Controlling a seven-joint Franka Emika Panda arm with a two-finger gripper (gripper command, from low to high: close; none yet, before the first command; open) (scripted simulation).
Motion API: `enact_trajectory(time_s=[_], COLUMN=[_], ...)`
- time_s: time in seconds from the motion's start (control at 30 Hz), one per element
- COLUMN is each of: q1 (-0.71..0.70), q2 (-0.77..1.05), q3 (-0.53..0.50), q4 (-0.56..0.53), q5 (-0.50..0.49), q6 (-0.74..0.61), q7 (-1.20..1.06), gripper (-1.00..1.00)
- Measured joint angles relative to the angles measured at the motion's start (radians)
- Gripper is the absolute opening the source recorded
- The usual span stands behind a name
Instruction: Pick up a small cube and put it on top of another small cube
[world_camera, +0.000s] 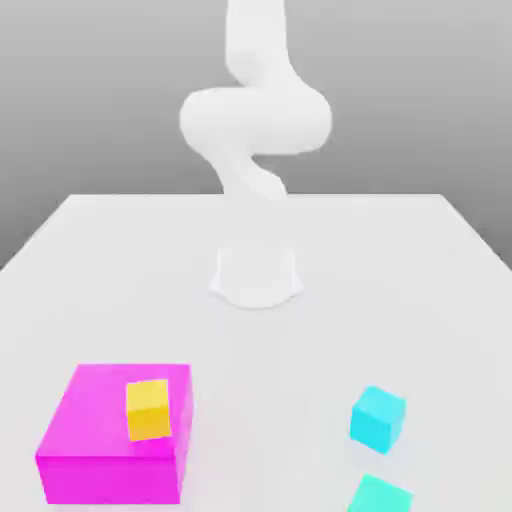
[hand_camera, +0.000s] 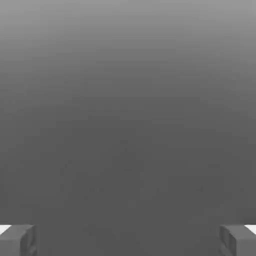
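Observation:
A small yellow cube (world_camera: 149, 408) rests on top of a large magenta block (world_camera: 115, 435) at the front of the exterior view's left. A small cyan cube (world_camera: 377, 417) sits on the white table (world_camera: 400, 270) at the front right. A small teal cube (world_camera: 378, 496) lies just in front of it, cut by the frame edge. The white arm (world_camera: 255, 125) rises from its base at the table's middle. In the hand view my gripper (hand_camera: 128, 240) is open, its two grey fingertips (hand_camera: 17, 240) far apart with nothing between them, facing a plain grey background.
The arm's round base (world_camera: 256, 277) stands at the middle of the table. The magenta block is the tallest obstacle, near the front left corner. Open white tabletop lies between the base and the cubes.

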Motion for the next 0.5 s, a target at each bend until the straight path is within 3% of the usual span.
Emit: enact_trajectory(time_s=[0.5], q1=[0.155], q2=[0.549], q3=[0.092], q4=[0.119], q5=[0.008], q6=[0.093], q7=[-0.165], gripper=[0.00])
